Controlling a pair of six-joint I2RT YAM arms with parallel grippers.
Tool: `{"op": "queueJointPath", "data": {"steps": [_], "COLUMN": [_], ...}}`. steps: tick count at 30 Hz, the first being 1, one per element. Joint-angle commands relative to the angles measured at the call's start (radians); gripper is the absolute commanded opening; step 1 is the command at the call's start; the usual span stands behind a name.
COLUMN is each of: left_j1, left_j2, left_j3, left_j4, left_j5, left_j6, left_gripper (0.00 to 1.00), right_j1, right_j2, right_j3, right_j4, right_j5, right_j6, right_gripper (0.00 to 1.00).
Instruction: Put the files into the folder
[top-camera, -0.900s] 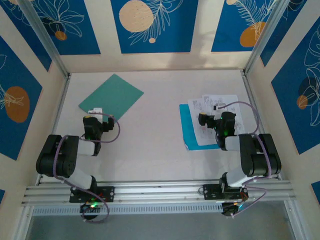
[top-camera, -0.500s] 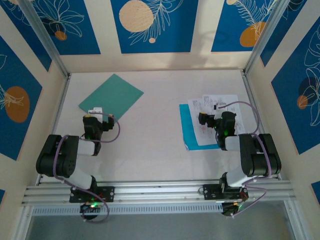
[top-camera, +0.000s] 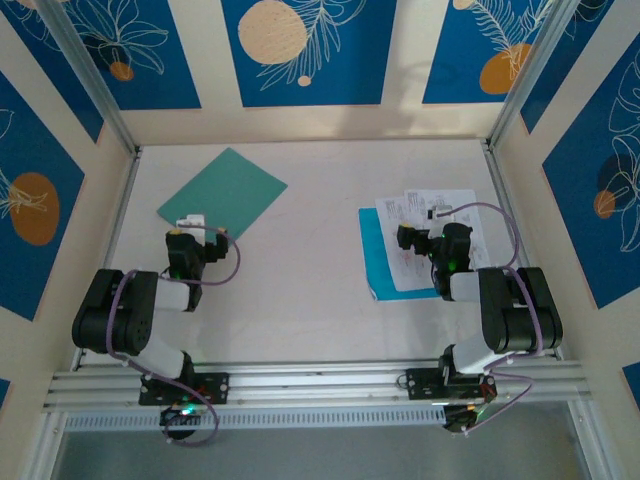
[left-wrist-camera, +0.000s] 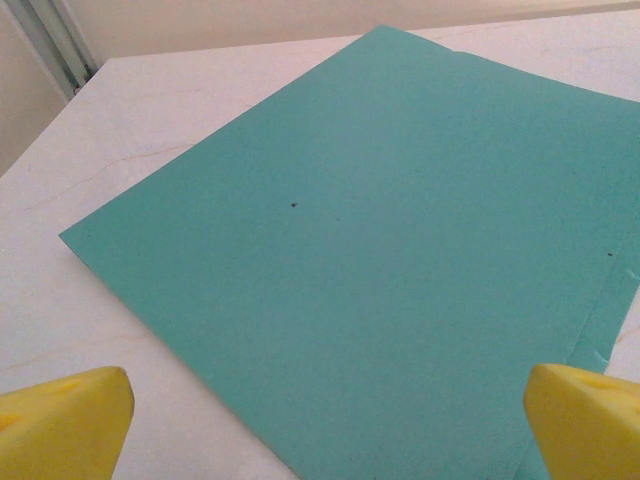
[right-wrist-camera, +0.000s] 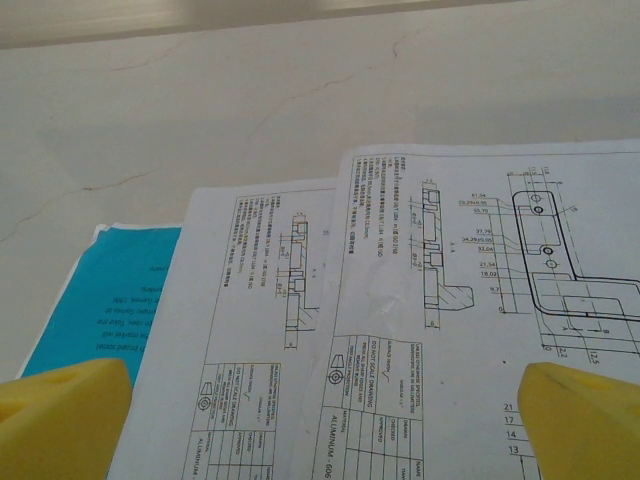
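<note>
From above, the teal-green folder (top-camera: 224, 193) lies flat at the far left of the table (top-camera: 310, 260), its near corner just ahead of the left gripper (top-camera: 190, 222). The files (top-camera: 398, 213), white printed sheets on a blue sheet (top-camera: 374, 262), lie under the right gripper (top-camera: 437, 213).

Left wrist: yellow fingertips (left-wrist-camera: 62, 422) stand wide apart and hold nothing, with the folder's near edge between them.

Right wrist: the fingertips (right-wrist-camera: 585, 415) are likewise spread and empty, above two overlapping engineering drawings.
</note>
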Motion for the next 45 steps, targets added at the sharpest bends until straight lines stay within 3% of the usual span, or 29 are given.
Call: {"op": "queueJointPath", "data": {"steps": [1,13,17,18,19,20,22,23,24,25,27,28,30,31,33,36,40,45], "left_j1": [-0.009,-0.009,-0.015,-0.024,-0.087,-0.136,-0.180,-0.187,-0.189,-0.185,-0.157,-0.137,-0.050,-0.024,-0.011,-0.004,0.009,0.011], "left_j2": [0.013,0.013,-0.020,-0.035,-0.083,-0.153,-0.340,-0.413,-0.479,-0.514,-0.516,-0.486,-0.397,-0.320,-0.176,0.034,0.252,0.457], "left_j3": [0.018,0.017,-0.060,-0.078,-0.085,-0.081,-0.034,0.015,0.098,0.208,0.465,0.517,0.571,0.632,0.769,0.949,1.120,1.220], "left_j4": [0.034,0.036,0.142,0.187,0.174,0.125,-0.047,-0.154,-0.296,-0.556,-1.098,-1.178,-1.178,-1.250,-1.411,-1.566,-1.643,-1.686], "left_j5": [-0.010,-0.009,-0.090,-0.068,-0.172,-0.264,-0.327,-0.359,-0.400,-0.431,-0.348,-0.258,0.064,0.140,0.207,0.284,0.388,0.392], "left_j6": [0.008,0.007,-0.016,0.014,0.062,0.100,0.101,0.056,-0.035,-0.190,-0.519,-0.593,-0.650,-0.695,-0.717,-0.699,-0.676,-0.659], "left_gripper": [1.00,1.00,1.00,1.00,1.00,1.00,1.00,1.00,1.00,1.00,1.00,1.00,1.00,1.00,0.95,0.87,0.72,0.62], "right_j1": [0.005,0.003,0.006,0.022,0.051,0.081,0.121,0.121,0.094,0.037,-0.017,-0.031,-0.005,0.020,0.055,0.095,0.236,0.331], "right_j2": [0.014,0.012,-0.034,-0.093,-0.168,-0.240,-0.411,-0.464,-0.507,-0.526,-0.511,-0.505,-0.508,-0.492,-0.426,-0.317,-0.346,-0.377], "right_j3": [0.027,0.024,0.013,0.025,0.048,0.071,0.149,0.214,0.330,0.468,0.585,0.597,0.627,0.669,0.778,0.860,0.778,0.741], "right_j4": [0.027,0.030,0.024,-0.053,-0.145,-0.215,-0.350,-0.486,-0.788,-1.137,-1.390,-1.411,-1.446,-1.498,-1.667,-1.787,-1.711,-1.699], "right_j5": [0.016,0.012,0.044,0.090,0.155,0.212,0.264,0.315,0.307,0.218,0.185,0.111,0.049,0.032,0.012,-0.142,-0.236,-0.276], "right_j6": [0.010,0.011,0.020,0.013,0.000,-0.004,0.076,0.244,0.530,0.761,0.883,0.874,0.826,0.802,0.781,0.721,0.725,0.741], "right_gripper": [0.99,0.99,0.99,0.99,0.99,0.99,0.99,0.99,0.99,0.99,0.99,1.00,0.93,0.92,0.86,0.79,0.78,0.78]}}
